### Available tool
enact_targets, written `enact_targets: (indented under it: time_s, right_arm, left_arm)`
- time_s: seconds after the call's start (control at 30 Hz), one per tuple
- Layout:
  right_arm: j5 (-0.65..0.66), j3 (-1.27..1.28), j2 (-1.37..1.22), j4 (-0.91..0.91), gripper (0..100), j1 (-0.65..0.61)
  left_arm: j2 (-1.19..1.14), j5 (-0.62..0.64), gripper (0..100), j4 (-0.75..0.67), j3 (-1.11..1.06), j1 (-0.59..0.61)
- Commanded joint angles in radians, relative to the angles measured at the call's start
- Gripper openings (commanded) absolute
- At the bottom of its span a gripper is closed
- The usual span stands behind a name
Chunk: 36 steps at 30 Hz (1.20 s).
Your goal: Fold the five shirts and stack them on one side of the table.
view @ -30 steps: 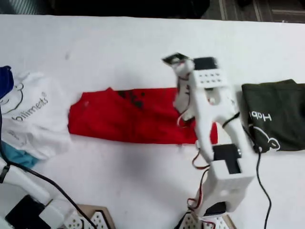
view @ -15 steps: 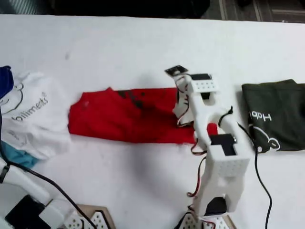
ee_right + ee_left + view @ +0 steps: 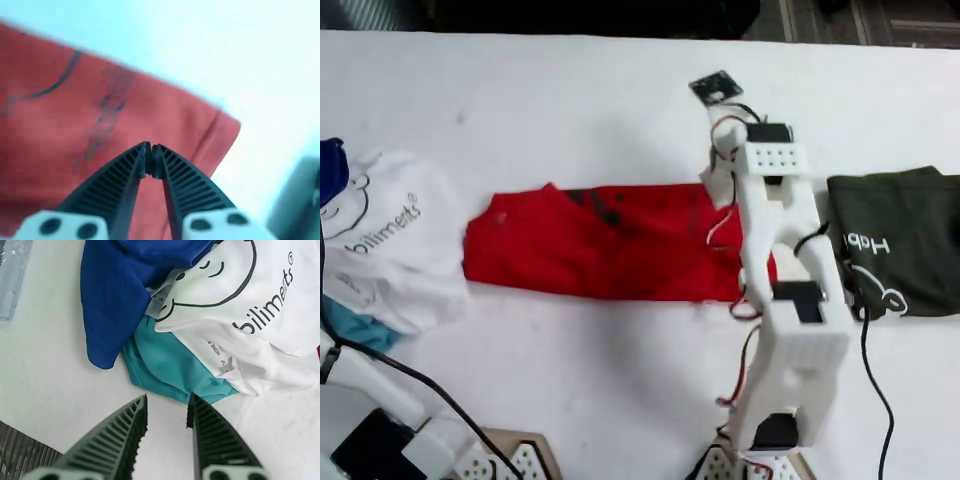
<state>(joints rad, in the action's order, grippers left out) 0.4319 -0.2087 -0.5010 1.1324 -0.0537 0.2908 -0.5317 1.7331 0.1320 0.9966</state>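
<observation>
The red shirt (image 3: 590, 245) lies as a long band across the middle of the desk (image 3: 570, 100), apparently folded lengthwise already, so I'd say the crosswise fold is the step in hand. The right tool (image 3: 150, 152) hangs over the end nearest the folded dark green shirt (image 3: 895, 245), tips closed on nothing. Next it would need to open, drop and pinch that edge. The left tool (image 3: 167, 401), slightly parted, hovers beside the heaped white shirt (image 3: 260, 315), teal shirt (image 3: 165, 370) and blue shirt (image 3: 115, 290).

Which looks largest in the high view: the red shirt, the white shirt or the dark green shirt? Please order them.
1. red shirt
2. white shirt
3. dark green shirt, close to the white one; the frame edge cuts both, so unsure.
</observation>
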Motion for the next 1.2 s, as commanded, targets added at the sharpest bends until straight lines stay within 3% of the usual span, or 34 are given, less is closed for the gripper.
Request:
enact_targets:
  time_s: [0.0, 0.17, 0.4, 0.6, 0.73, 0.9, 0.97, 1.17]
  right_arm:
    - [0.0, -0.038, -0.11, -0.142, 2.0, 0.033]
    - [0.0, -0.094, -0.154, -0.156, 2.0, 0.036]
    - [-0.008, -0.27, 0.041, 0.282, 2.0, 0.012]
    - [-0.003, -0.281, 0.085, 0.535, 3.3, 0.008]
    - [-0.034, -0.229, 0.113, 0.591, 21.3, 0.018]
    - [-0.252, -0.169, 0.11, 0.585, 50.2, 0.01]
    - [-0.276, -0.17, 0.07, 0.585, 53.9, -0.007]
    - [-0.285, -0.173, -0.082, 0.496, 49.2, -0.058]
  left_arm:
    - [0.035, -0.003, 15, 0.003, 0.012, -0.007]
    - [0.035, -0.003, 15, 0.003, 0.012, -0.002]
    - [0.035, -0.003, 15, 0.003, 0.012, -0.005]
    - [0.035, -0.003, 15, 0.003, 0.012, -0.007]
    - [0.035, -0.074, 15, 0.003, 0.012, -0.007]
    - [0.035, -0.13, 15, 0.003, 0.012, -0.002]
    - [0.035, -0.13, 15, 0.003, 0.012, -0.004]
    - [0.033, -0.137, 15, -0.003, 0.012, -0.013]
